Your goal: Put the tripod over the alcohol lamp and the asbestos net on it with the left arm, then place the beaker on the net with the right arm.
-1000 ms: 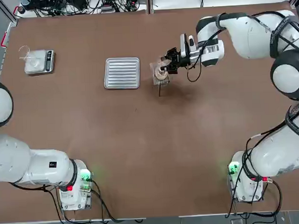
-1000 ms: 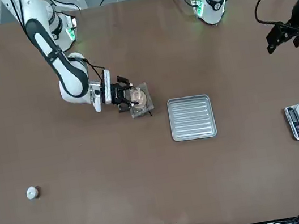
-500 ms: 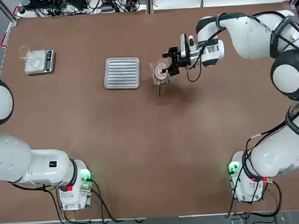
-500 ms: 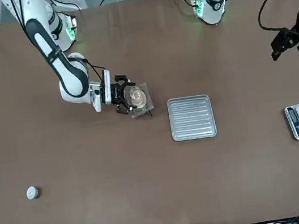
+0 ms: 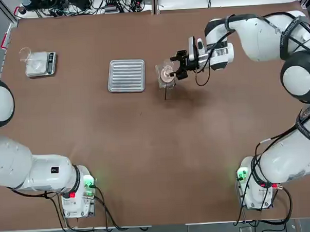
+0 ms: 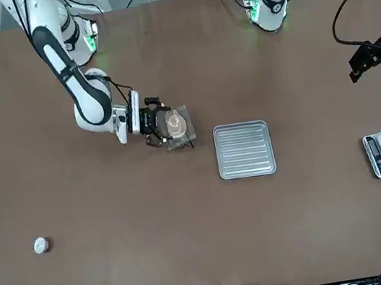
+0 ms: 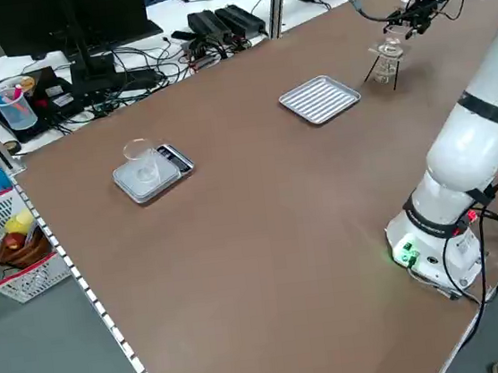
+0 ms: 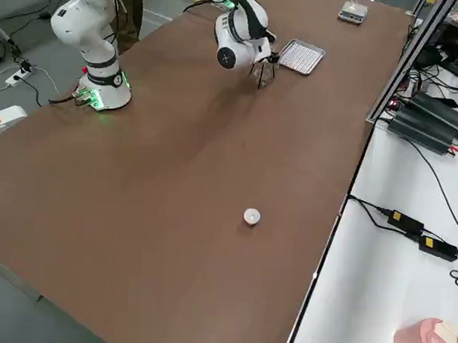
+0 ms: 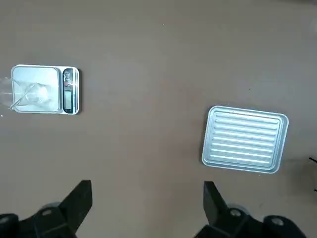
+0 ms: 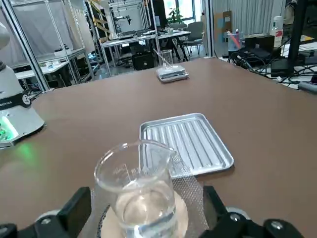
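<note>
1. The beaker stands on the asbestos net atop the tripod, beside one ribbed tray.
2. It looks like thin, slippery, breakable glass; best gripped at mid-wall.
3. The right tool is spread, clear of the glass.
4. The left tool is spread, holding nothing.

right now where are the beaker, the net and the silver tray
beaker [image 10: 141, 191], right wrist view, on its glass wall
net [image 10: 190, 191], right wrist view, on the bare mesh beside the beaker
silver tray [image 5: 126, 75], top view, on its ribbed middle
</note>
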Motion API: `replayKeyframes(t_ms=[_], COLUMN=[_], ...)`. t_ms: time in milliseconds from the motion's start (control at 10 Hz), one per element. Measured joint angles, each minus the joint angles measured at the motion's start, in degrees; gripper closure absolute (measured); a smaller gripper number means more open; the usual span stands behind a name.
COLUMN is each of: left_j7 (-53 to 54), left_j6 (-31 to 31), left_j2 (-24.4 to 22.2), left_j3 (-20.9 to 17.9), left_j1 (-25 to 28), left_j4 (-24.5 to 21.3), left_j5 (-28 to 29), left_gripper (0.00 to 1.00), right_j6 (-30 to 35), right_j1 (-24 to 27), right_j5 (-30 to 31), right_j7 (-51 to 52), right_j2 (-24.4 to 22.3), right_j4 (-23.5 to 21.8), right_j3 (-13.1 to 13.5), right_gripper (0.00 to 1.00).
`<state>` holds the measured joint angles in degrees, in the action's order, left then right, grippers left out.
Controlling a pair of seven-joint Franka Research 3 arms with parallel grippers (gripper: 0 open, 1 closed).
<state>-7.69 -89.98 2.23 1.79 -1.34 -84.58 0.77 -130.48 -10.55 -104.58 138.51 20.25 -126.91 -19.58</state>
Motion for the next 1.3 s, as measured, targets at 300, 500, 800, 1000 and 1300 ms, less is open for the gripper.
replayKeyframes(t_ms=[300,500,800,1000,1300], left_j7=[0.00,0.00,0.00,0.00,0.00], left_j6=[0.00,0.00,0.00,0.00,0.00], left_j2=[0.00,0.00,0.00,0.00,0.00], left_j3=[0.00,0.00,0.00,0.00,0.00], left_j1=[-0.01,-0.01,-0.02,-0.02,-0.02], left_j4=[0.07,0.10,0.12,0.14,0.15], left_j5=[0.00,0.00,0.00,0.00,0.00], left_gripper=[0.01,0.01,0.01,0.01,0.01], right_j6=[0.55,3.04,5.14,5.54,3.82], right_j1=[1.61,3.63,9.57,13.69,17.04], right_j5=[0.00,0.04,1.01,4.10,11.29], right_j7=[0.00,0.01,0.01,-0.44,-3.93], right_j2=[-0.27,-1.08,-3.75,-5.91,-7.34], right_j4=[-1.06,-1.77,-2.18,-2.30,0.94], right_j3=[-0.01,-0.03,0.03,0.09,0.48], right_gripper=[0.00,0.00,0.00,0.00,0.00])
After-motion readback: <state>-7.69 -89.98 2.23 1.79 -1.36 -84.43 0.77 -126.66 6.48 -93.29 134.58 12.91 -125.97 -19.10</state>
